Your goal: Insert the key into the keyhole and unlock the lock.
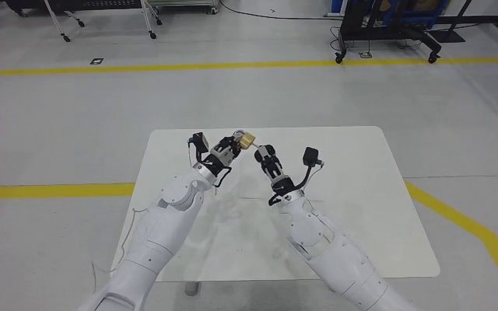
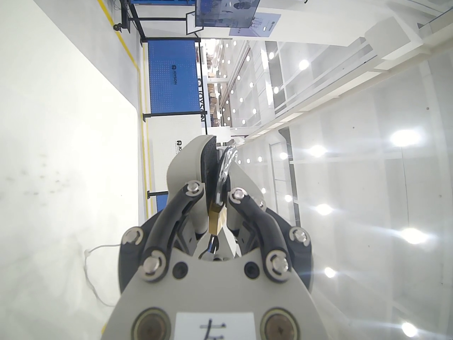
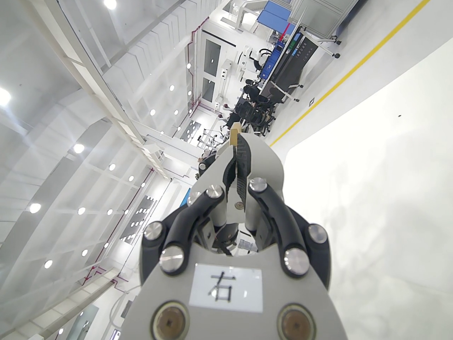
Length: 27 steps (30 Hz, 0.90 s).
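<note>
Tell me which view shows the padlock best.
The top view: the padlock sticks out of the left gripper, brass body in the open, near the right gripper. The left wrist view gives it edge-on, mostly hidden between the fingers. The right wrist view looks along the key.

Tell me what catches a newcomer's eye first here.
The brass padlock stands out first, clamped in the left gripper over the far side of the white table. Close beside it, the right gripper pinches a small brass key whose end pokes past its fingertips, reaching the padlock.
</note>
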Each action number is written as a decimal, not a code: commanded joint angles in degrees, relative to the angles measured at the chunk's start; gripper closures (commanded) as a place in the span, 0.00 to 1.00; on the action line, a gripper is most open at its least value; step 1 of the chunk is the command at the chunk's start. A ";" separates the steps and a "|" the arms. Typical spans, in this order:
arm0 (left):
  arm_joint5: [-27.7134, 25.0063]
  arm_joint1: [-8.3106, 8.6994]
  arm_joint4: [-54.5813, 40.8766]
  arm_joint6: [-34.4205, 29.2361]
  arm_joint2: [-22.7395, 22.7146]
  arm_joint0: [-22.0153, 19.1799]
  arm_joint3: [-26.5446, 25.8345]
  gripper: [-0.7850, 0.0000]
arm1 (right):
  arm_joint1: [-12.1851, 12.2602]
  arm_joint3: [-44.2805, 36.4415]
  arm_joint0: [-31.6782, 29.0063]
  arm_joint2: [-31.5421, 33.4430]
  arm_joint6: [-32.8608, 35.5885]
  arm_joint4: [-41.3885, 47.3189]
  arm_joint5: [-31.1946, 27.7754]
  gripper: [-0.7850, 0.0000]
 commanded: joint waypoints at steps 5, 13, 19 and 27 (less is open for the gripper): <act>0.11 -0.14 1.89 -0.05 0.11 -0.23 0.18 1.00 | -0.59 0.46 0.08 0.41 0.81 -0.25 0.47 1.00; 0.26 -0.43 4.11 0.58 0.49 -0.21 0.09 1.00 | -1.30 0.84 -0.10 1.23 1.33 -1.05 1.11 1.00; 0.38 -0.60 4.30 0.75 0.13 -0.18 0.12 1.00 | -1.78 0.78 -0.55 1.73 1.72 -1.66 1.10 1.00; 0.65 -0.88 4.04 0.47 -0.11 -0.04 0.25 1.00 | -2.47 0.71 -0.95 2.33 1.50 -2.35 1.44 1.00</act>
